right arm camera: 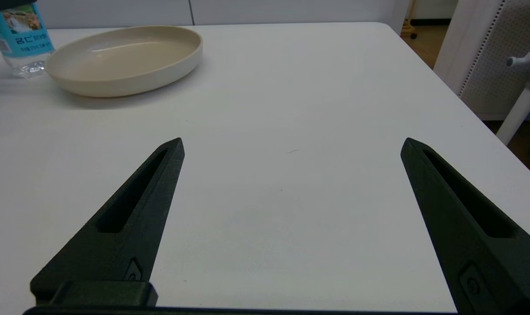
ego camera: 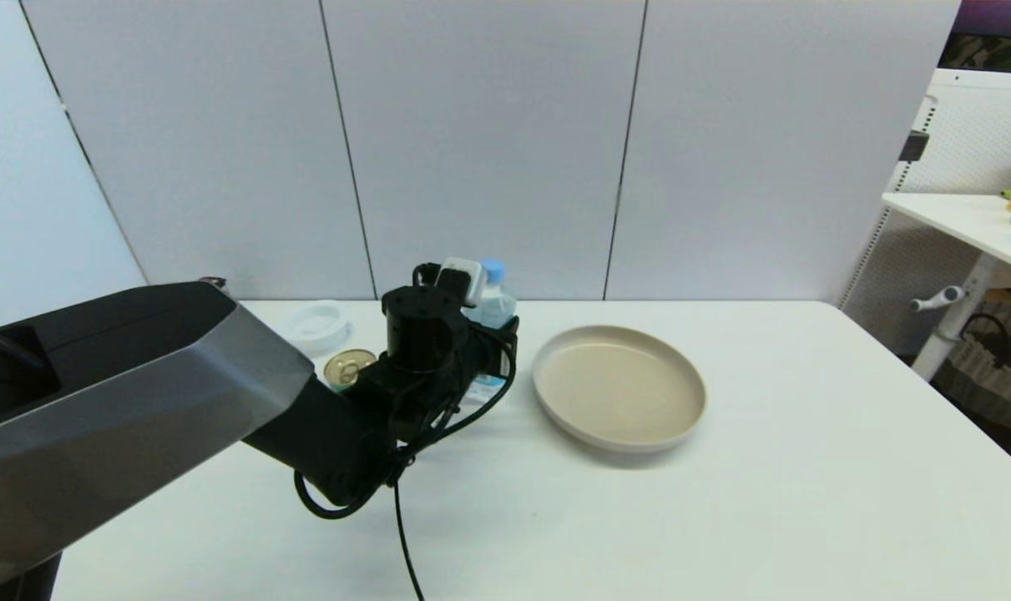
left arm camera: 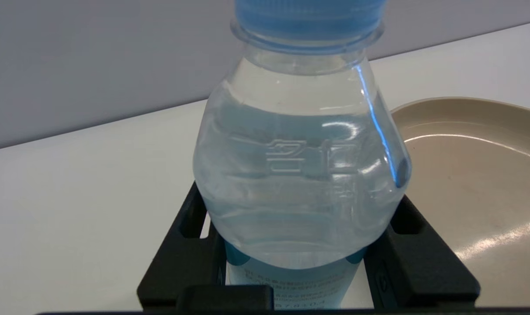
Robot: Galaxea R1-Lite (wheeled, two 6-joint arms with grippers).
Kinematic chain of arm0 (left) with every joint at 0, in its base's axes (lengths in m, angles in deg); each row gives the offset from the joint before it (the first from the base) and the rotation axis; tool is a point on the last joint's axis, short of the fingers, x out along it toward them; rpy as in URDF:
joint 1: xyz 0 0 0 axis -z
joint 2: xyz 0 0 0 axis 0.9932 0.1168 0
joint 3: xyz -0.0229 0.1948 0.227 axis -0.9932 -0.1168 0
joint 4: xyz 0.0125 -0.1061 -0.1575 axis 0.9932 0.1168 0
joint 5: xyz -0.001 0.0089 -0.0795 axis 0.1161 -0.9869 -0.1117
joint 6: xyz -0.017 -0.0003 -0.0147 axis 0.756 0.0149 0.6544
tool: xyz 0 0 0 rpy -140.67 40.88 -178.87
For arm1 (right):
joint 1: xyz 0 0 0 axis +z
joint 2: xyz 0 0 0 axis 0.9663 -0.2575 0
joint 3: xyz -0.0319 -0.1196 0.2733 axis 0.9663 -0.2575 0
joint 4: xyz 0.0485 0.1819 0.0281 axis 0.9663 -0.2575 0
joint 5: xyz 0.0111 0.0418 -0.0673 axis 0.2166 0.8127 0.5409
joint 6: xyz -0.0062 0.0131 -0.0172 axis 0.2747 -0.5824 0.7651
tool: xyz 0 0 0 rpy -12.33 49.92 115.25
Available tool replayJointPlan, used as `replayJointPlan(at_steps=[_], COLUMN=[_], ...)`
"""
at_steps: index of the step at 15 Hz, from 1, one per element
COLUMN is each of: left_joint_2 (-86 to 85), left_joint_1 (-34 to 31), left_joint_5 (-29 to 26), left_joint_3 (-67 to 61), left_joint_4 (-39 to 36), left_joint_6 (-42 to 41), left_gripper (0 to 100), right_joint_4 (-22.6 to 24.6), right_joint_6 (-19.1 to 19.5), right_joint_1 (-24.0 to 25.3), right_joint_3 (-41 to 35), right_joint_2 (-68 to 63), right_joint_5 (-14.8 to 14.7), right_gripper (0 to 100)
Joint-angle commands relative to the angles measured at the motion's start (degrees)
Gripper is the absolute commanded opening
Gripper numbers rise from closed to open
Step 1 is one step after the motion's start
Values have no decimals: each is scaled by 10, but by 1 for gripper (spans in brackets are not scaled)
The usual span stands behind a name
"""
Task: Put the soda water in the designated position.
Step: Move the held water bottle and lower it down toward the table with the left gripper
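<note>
The soda water (ego camera: 495, 307) is a clear bottle with a light blue cap and a blue label. It stands upright on the white table, just left of the beige plate (ego camera: 695, 392). My left gripper (ego camera: 497, 346) reaches in from the left and is shut on the bottle at label height. In the left wrist view the bottle (left arm camera: 300, 175) fills the space between the two black fingers (left arm camera: 184, 258), with the plate (left arm camera: 466, 131) beside it. Over bare table near the front right, my right gripper (right arm camera: 293, 142) stands open, far from the bottle (right arm camera: 22, 41) and the plate (right arm camera: 129, 87).
A gold-topped can (ego camera: 348, 367) sits close behind my left wrist, and a white round object (ego camera: 317, 327) lies farther back. Grey wall panels stand behind the table. A white shelf unit (ego camera: 964, 209) stands off the table's right edge.
</note>
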Motion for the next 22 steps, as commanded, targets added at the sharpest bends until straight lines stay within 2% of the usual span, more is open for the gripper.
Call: replayJointPlan(at_steps=[1,19,20,22], left_joint_2=[2,6,6,9], left_joint_1=[1,0,0,0], left_joint_5=[1,-1,-1,-1], left_joint_3=[1,0,0,0], left_joint_4=[-6,-18,-18,-18], left_joint_6=[0,12,12,12], left_gripper=[0,0,100,100], right_joint_4=[0,0,0,0], right_joint_6=[0,0,0,0], right_joint_1=[0,0,0,1], right_joint_3=[-1,-1,-1,-1], right_joint_2=[-1,-1,-1,-1], right_joint_5=[0,0,0,0], right_gripper=[100,100,100,100])
